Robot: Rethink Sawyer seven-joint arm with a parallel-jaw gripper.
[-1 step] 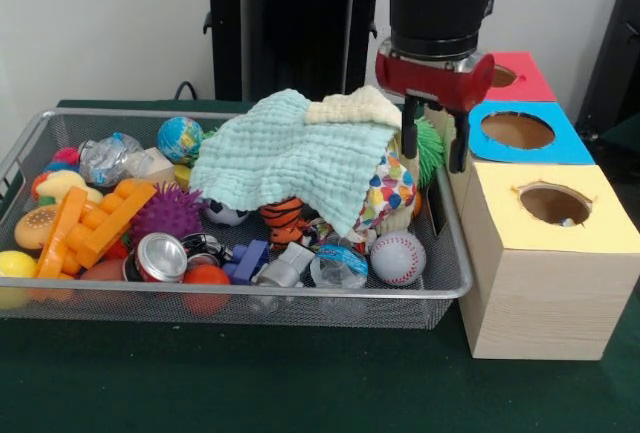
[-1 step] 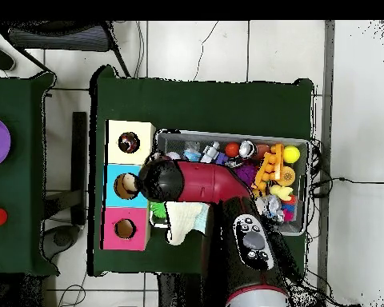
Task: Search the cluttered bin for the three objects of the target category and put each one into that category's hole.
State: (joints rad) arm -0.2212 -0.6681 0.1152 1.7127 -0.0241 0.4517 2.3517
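Observation:
My gripper hangs open and empty over the right end of the wire bin, beside a green spiky ball. A pale green cloth and a cream cloth drape over the toys in the middle. Uncovered are a baseball, a globe ball, a purple spiky ball, orange blocks, a can and part of a spotted cloth. Right of the bin stand the yellow box, blue box and red box, each with a round hole. In the overhead view the arm hides the gripper.
A tiger-striped toy, a soccer ball, an orange ball, a yellow ball and a burger toy also lie in the bin. The bin's right rim runs close to the yellow box. Another table stands beside this one.

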